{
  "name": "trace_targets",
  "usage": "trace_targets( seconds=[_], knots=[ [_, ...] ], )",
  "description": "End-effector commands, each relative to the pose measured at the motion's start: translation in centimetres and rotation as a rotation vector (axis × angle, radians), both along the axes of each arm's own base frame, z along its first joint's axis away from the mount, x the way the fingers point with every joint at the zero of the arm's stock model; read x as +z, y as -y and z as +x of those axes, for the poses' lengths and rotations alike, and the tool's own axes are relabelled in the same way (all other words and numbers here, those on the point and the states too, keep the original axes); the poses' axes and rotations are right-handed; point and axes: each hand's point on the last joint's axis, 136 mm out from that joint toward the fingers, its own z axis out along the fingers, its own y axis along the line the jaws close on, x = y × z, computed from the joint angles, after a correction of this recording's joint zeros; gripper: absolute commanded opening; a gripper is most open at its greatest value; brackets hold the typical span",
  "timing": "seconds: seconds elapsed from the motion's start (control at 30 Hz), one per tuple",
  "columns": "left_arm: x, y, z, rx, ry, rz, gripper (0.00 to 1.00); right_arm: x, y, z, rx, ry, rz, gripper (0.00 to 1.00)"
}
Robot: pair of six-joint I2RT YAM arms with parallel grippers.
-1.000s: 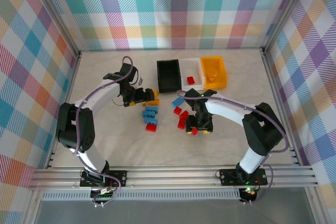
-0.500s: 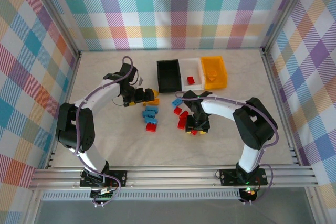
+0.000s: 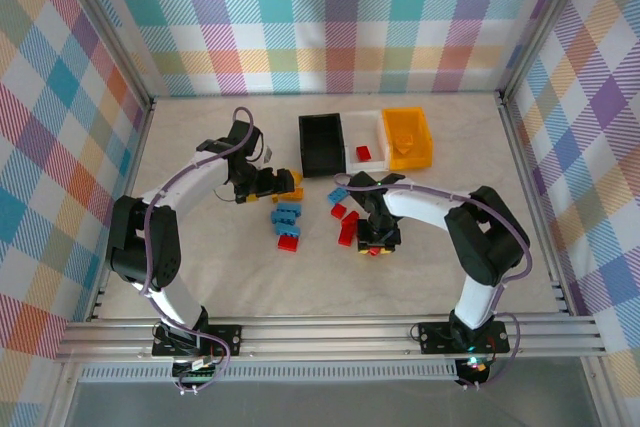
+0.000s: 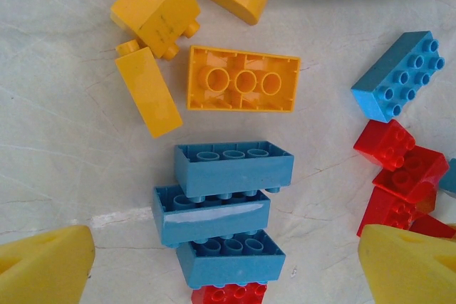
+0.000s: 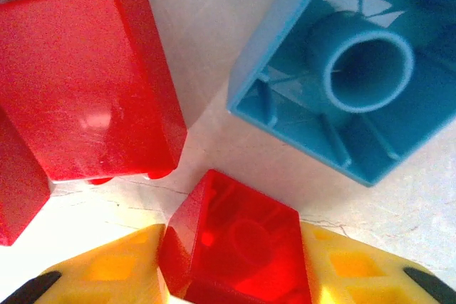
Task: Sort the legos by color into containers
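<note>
My right gripper point(image 5: 235, 270) is pinched onto a small red plastic studded brick point(image 5: 239, 236) lying right of the middle of the table point(image 3: 260, 287). My left gripper point(image 4: 228, 265) hangs wide open above three blue plastic bricks point(image 4: 224, 201), just left of the middle.

Bins point(image 3: 366, 119) in row at table point(image 3: 220, 277) rear; one lego point(image 3: 363, 153) inside middle bin point(image 3: 360, 135). Loose legos point(image 3: 287, 217) lie before the bins. Pinched lego point(image 5: 235, 236) sits between right gripper point(image 5: 235, 279) fingers.

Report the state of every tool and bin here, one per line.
Left tool: open, over the blue bricks.
Right tool: shut on a small red brick.
Black bin: looks empty.
White bin: holds one red block.
Orange bin: contents unclear.
</note>
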Motion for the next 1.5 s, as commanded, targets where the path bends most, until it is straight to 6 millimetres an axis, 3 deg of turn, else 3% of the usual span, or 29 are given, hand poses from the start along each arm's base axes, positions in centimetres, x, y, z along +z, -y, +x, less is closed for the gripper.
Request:
trace_targets(
  seconds=[0.0,0.23,0.4,0.63,0.8,1.13,1.27,1.47],
  knots=[
    [-0.4,0.1,-0.9,-0.025,-0.024,0.000,0.96,1.4,0.8,-0.2,-0.010,0.022,-0.021,0.32],
    [-0.4,0.1,-1.1,-0.033,-0.025,-0.003,0.96,4.3,0.9,1.0,0.014,0.080,-0.032,0.34],
    [-0.1,0.1,-1.2,-0.036,-0.014,-0.004,0.96,6.9,0.5,3.8,0.034,0.142,-0.017,0.34],
    [0.3,-0.1,-1.6,-0.026,-0.008,-0.003,0.96,9.7,0.3,10.0,0.040,0.261,0.035,0.34],
    [0.4,-0.5,-2.2,-0.023,-0.007,0.005,0.96,11.2,-0.3,16.0,0.035,0.333,0.073,0.34],
    [-0.2,-0.4,-2.6,-0.004,-0.039,-0.007,0.96,10.9,-1.3,26.3,0.001,0.397,0.099,0.34],
    [-0.4,-0.4,-2.6,-0.004,-0.047,-0.002,0.97,9.4,-1.7,28.6,-0.010,0.385,0.105,0.34],
    [-0.4,-0.5,-2.6,0.001,-0.057,0.007,0.97,8.0,-1.5,30.1,-0.036,0.383,0.119,0.37]
  ],
)
